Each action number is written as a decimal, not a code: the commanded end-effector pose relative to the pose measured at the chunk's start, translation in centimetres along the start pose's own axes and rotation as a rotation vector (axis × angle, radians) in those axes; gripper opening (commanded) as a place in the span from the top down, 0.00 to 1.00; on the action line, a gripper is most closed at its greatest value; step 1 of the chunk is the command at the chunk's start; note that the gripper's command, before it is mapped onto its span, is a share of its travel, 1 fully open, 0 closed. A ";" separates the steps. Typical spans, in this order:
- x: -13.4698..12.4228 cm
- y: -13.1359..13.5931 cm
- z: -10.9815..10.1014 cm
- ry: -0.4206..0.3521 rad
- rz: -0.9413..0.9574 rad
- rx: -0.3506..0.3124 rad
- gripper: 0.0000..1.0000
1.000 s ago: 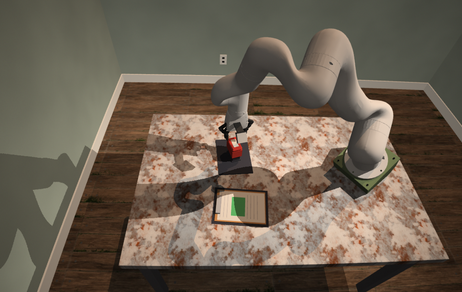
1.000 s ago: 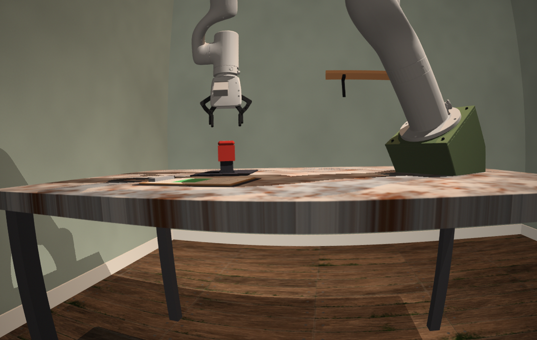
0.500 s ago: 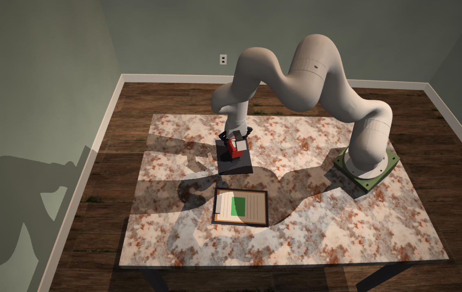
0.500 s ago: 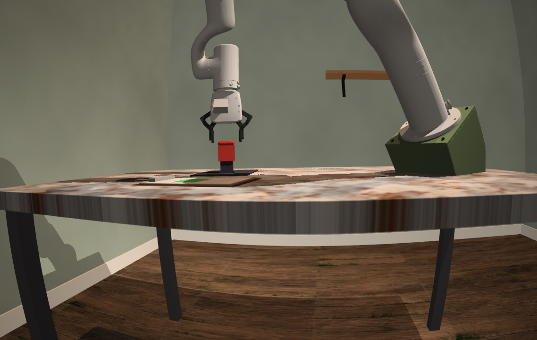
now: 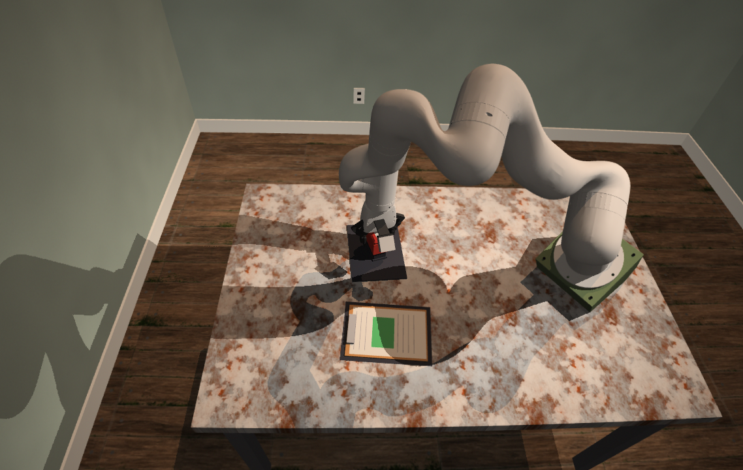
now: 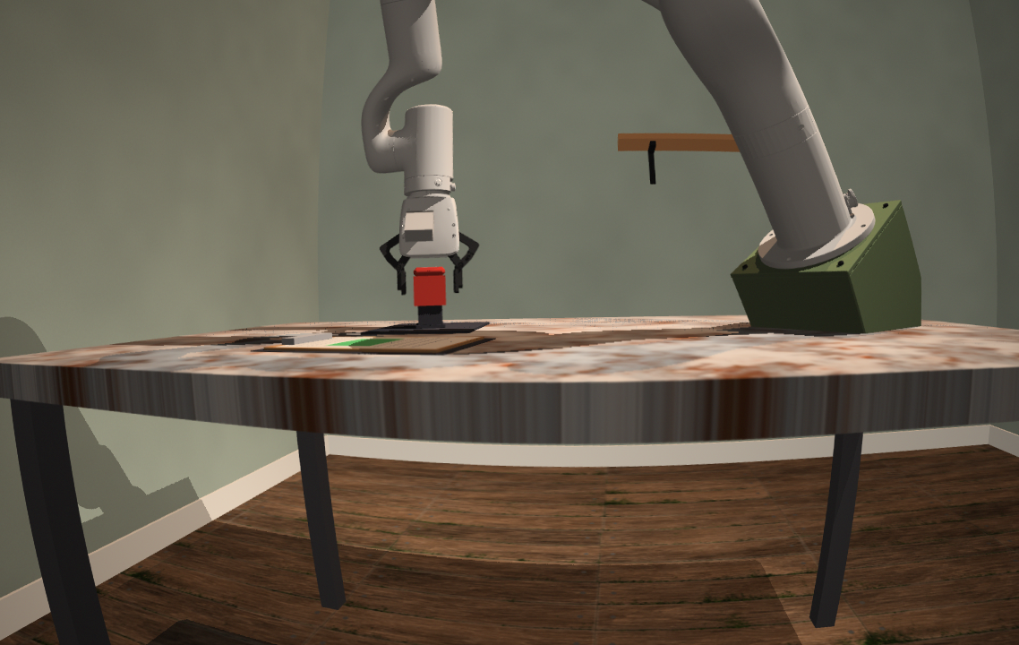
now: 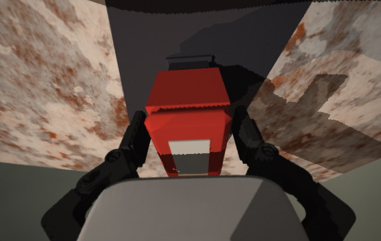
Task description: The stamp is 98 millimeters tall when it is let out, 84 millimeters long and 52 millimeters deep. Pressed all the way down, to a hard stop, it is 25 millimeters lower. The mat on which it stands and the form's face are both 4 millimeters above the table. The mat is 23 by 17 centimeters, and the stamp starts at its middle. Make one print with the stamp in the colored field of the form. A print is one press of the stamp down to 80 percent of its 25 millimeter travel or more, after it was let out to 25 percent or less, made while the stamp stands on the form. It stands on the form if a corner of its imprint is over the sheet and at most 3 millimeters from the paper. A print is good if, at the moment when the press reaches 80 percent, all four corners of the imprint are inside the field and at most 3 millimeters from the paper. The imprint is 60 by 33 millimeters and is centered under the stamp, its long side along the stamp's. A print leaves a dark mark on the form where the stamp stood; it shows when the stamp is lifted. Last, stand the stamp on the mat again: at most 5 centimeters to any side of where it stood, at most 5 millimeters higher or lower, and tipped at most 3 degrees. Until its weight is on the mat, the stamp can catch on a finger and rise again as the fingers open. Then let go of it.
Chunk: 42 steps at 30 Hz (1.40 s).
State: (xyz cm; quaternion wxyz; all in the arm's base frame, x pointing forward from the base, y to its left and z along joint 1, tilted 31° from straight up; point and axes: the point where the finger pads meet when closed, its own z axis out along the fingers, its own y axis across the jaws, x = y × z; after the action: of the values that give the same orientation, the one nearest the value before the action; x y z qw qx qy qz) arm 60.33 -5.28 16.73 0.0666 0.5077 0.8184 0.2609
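Note:
The red stamp [image 6: 429,287] stands upright on the dark mat [image 5: 377,261] near the middle of the table; it also shows in the wrist view [image 7: 187,114] and in the top view [image 5: 373,242]. My gripper [image 6: 429,280] is open and sits low around the stamp's red top, one finger on each side, with small gaps to the stamp [image 7: 187,134]. The form on its clipboard [image 5: 386,333] lies in front of the mat, and its green field [image 5: 384,332] carries no dark mark. The field shows edge-on in the exterior view [image 6: 363,342].
The arm's green base [image 5: 589,269] stands at the table's right side. A wooden shelf with a black hook [image 6: 675,144] hangs on the back wall. The clipboard's metal clip [image 5: 351,327] is at its left end.

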 end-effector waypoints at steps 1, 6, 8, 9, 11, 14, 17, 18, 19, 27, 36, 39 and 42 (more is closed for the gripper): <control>-0.1 0.1 0.1 -0.001 0.000 -0.002 0.03; -0.1 0.1 0.1 -0.001 0.000 -0.002 0.03; -0.1 0.1 0.1 -0.001 0.000 -0.002 0.03; -0.1 0.1 0.1 -0.001 0.000 -0.002 0.03; -0.1 0.1 0.1 -0.001 0.000 -0.002 0.03; -0.1 0.1 0.1 -0.001 0.000 -0.002 0.65; -0.1 0.1 0.1 -0.001 0.000 -0.002 0.65; -0.1 0.1 0.1 -0.001 0.000 -0.002 0.65; -0.1 0.1 0.1 -0.001 0.000 -0.002 0.65; -0.1 0.1 0.1 -0.001 0.000 -0.002 0.65; -0.1 0.1 0.1 -0.001 0.000 -0.002 0.65; -0.1 0.1 0.1 -0.001 0.000 -0.002 0.65; -0.1 0.1 0.1 -0.001 0.000 -0.002 0.65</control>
State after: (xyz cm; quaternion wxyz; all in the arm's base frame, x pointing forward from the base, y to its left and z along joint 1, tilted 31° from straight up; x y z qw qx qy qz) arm 60.43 -5.21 16.58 0.0669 0.5076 0.8183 0.2613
